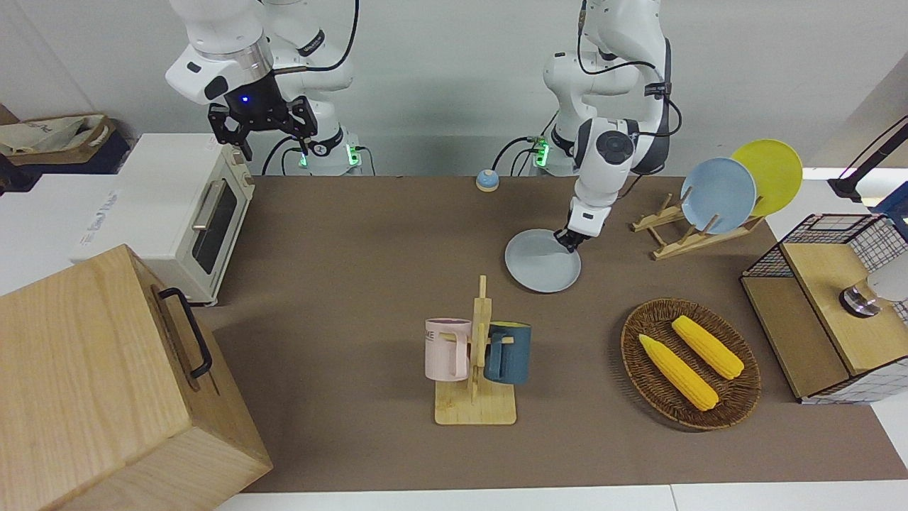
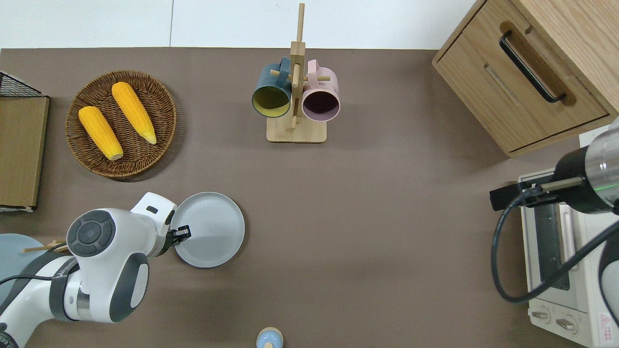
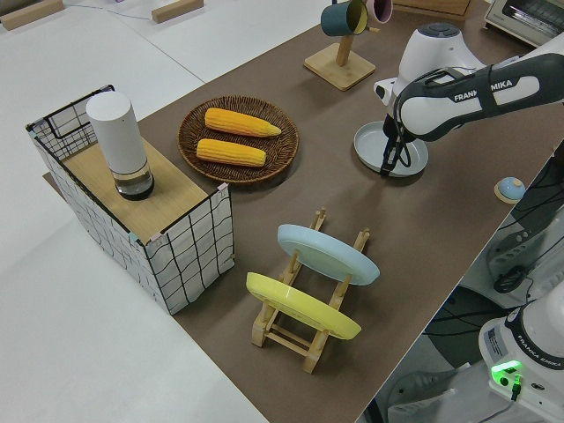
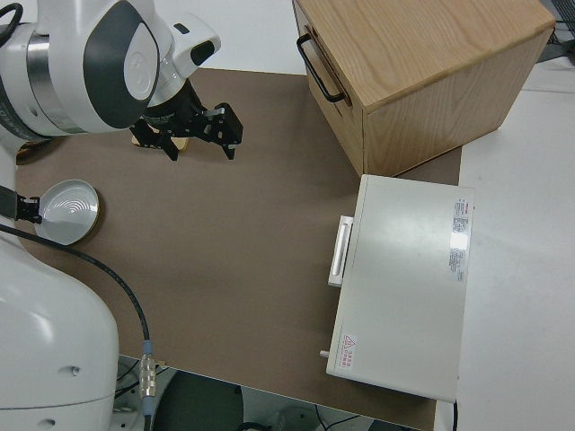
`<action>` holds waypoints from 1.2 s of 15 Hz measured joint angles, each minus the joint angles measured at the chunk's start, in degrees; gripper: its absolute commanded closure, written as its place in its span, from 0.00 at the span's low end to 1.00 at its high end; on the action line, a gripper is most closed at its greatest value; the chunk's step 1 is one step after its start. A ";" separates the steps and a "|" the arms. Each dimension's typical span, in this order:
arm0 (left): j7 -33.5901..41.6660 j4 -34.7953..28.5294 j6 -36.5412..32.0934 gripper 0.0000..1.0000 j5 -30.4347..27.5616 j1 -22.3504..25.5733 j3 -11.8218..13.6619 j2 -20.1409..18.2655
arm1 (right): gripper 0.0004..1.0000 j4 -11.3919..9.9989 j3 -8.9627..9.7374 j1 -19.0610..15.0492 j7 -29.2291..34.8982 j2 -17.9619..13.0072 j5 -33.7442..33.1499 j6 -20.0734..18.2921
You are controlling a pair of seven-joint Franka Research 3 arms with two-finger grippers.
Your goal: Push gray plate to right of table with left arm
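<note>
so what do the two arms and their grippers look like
Both arms are glossy white with rounded links. The left arm has dark gray round joint caps, black cables and "FRANKA EMIKA" lettering, ending in a small black left gripper. The right gripper is black, below a wrist showing a blue light.

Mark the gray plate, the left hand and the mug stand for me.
gray plate [image 2: 213, 229], overhead view, bare centre.
left hand [image 2: 184, 234], overhead view, fingertips at the plate's rim.
mug stand [image 1: 475, 408], front view, wooden base.

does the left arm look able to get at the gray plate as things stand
Probably yes. The left pincer is already down at the rim of the gray plate, on the edge toward the left arm's end of the table, with nothing between them. The right arm is parked.
</note>
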 measured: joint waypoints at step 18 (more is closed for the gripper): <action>-34.45 14.75 -0.34 1.00 3.09 -14.84 -10.54 12.53 | 0.02 0.00 0.00 0.00 0.00 0.00 0.00 0.00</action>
